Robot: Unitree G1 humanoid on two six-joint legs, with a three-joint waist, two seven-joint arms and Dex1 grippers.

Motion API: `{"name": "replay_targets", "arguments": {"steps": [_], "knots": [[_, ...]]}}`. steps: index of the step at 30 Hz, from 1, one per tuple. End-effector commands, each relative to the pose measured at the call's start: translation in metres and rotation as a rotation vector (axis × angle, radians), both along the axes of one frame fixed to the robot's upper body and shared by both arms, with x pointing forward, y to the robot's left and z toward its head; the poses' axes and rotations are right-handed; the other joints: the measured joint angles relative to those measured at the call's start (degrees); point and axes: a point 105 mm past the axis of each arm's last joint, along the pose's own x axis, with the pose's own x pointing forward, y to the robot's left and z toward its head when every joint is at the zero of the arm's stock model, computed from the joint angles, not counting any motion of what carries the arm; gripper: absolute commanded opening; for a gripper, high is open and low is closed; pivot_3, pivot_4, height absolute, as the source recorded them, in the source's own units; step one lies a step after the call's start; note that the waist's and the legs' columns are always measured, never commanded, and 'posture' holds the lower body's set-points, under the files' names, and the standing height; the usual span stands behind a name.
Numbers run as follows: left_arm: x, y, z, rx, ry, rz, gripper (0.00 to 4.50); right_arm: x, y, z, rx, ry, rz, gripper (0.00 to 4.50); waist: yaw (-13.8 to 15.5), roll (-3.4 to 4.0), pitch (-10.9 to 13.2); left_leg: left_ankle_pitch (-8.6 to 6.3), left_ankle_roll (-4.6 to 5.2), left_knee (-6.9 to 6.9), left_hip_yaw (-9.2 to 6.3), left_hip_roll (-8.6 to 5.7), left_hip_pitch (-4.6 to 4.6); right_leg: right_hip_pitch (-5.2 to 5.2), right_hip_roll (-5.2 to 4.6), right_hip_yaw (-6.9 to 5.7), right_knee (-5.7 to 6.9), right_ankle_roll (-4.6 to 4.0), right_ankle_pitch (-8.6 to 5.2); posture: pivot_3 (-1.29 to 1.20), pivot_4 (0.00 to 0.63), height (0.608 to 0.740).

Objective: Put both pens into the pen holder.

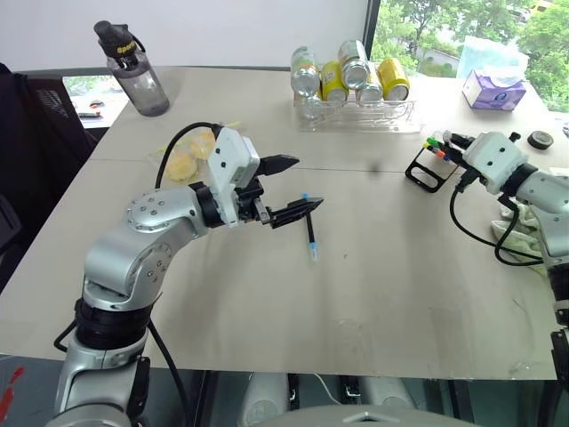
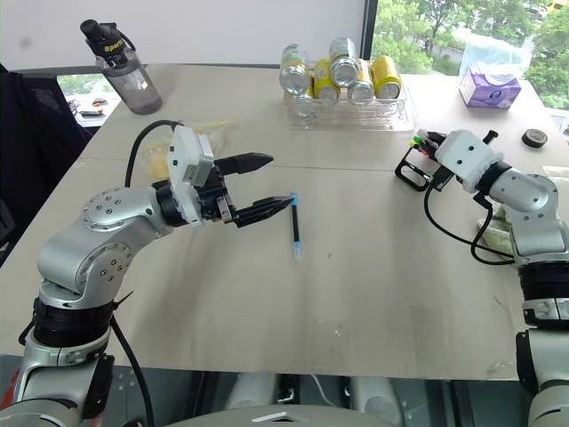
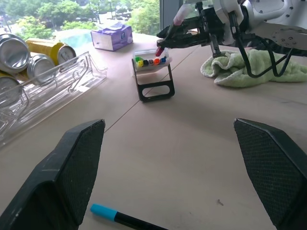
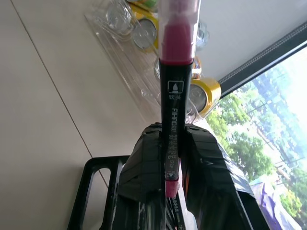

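A black pen with light-blue cap and end (image 1: 310, 227) lies flat on the table, just beyond and below the fingertips of my left gripper (image 1: 307, 184). That gripper is open and holds nothing. My right gripper (image 4: 170, 134) is shut on the pen with the magenta-pink cap (image 4: 172, 86). It holds that pen tilted, with its lower end right at the top of the pen holder (image 3: 153, 76). The pen holder is a small black slanted stand at the table's right, with several coloured marker ends showing in it.
A clear tray of cans (image 1: 356, 116) stands at the back centre, a water bottle (image 1: 138, 76) at the back left, and a tissue box (image 1: 493, 89) at the back right. A green cloth (image 3: 254, 67) lies under my right arm. A yellow packet (image 1: 191, 156) lies behind my left arm.
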Motion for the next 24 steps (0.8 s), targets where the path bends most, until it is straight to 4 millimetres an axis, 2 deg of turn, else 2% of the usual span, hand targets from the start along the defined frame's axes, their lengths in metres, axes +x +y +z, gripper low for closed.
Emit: {"name": "replay_targets", "arguments": {"steps": [1, 4, 6, 8, 13, 14, 20, 24], "knots": [[-0.002, 0.002, 0.008, 0.004, -0.051, 0.001, 4.44, 0.004, -0.004, 0.015, -0.003, -0.059, -0.012, 0.11, 0.02, 0.01, 0.0, 0.0, 0.0, 0.0, 0.0, 0.0, 0.0, 0.0, 0.0, 0.0, 0.01, 0.0, 0.0, 0.0, 0.15, 0.739], [-0.003, 0.001, 0.007, 0.008, -0.052, -0.004, 4.44, 0.006, -0.004, 0.015, -0.029, -0.072, -0.011, 0.11, 0.03, 0.01, 0.01, 0.0, 0.0, 0.0, 0.0, 0.0, 0.0, 0.0, 0.0, 0.0, 0.01, 0.0, 0.0, 0.0, 0.15, 0.739], [-0.004, 0.0, 0.008, 0.007, -0.053, -0.01, 4.5, 0.008, -0.006, 0.016, -0.038, -0.083, -0.015, 1.09, 0.02, 0.01, 0.01, 0.0, 0.0, 0.01, 0.01, 0.0, 0.0, 0.0, -0.01, 0.0, 0.01, 0.0, 0.0, 0.0, 0.15, 0.739], [-0.004, -0.001, 0.009, 0.003, -0.057, -0.019, 4.5, 0.011, -0.008, 0.018, -0.036, -0.092, -0.028, 1.84, -0.01, 0.01, 0.01, 0.0, 0.0, 0.01, 0.01, 0.0, 0.0, 0.0, -0.01, 0.0, 0.01, 0.0, 0.0, 0.0, 0.15, 0.739], [-0.004, -0.003, 0.012, -0.01, -0.058, -0.034, 4.5, 0.015, -0.011, 0.022, -0.03, -0.108, -0.039, 4.34, 0.01, 0.01, 0.01, 0.0, 0.0, 0.01, 0.0, 0.0, 0.01, 0.0, 0.0, 0.0, 0.02, 0.0, 0.0, 0.0, 0.15, 0.739], [-0.003, -0.003, 0.012, -0.011, -0.058, -0.035, 4.5, 0.015, -0.012, 0.023, -0.026, -0.112, -0.041, 4.45, 0.01, 0.01, 0.01, 0.0, 0.0, 0.01, 0.01, 0.0, 0.01, 0.0, -0.01, 0.01, 0.02, 0.0, 0.0, 0.0, 0.15, 0.739], [-0.002, -0.004, 0.012, -0.012, -0.059, -0.035, 4.5, 0.014, -0.013, 0.028, -0.012, -0.131, -0.045, 4.45, -0.01, 0.01, 0.01, 0.0, 0.0, 0.03, 0.01, 0.0, 0.02, 0.0, -0.01, 0.01, 0.08, 0.0, 0.0, 0.0, 0.15, 0.739], [0.0, 0.002, 0.009, -0.005, -0.048, -0.013, 4.5, 0.009, 0.0, 0.034, 0.09, -0.097, 0.016, 4.45, -0.09, 0.02, 0.01, 0.0, -0.01, 0.04, 0.01, 0.01, 0.02, 0.0, -0.01, 0.02, 0.09, 0.0, 0.0, 0.0, 0.15, 0.739]]}}
